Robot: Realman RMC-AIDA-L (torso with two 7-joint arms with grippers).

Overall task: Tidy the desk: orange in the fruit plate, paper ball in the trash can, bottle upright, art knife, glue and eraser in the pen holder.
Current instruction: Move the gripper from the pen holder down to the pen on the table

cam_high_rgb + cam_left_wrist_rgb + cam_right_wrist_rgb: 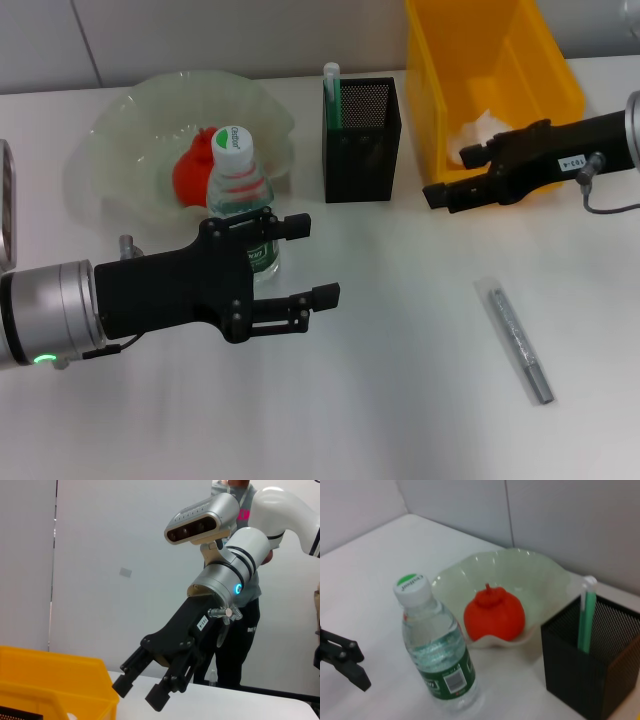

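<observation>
White table (pixel 400 400), fruit plate (pixel 120 130), bottle (pixel 240 195), pen holder (pixel 362 150), trash can (pixel 520 60), grey rod (pixel 520 342)

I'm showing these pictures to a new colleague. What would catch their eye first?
Probably the bright yellow trash can at the far right, with the right tool at its near wall and the paper ball inside. Next, the orange in the fruit plate, the upright bottle before it, beside the open left tool.
</observation>
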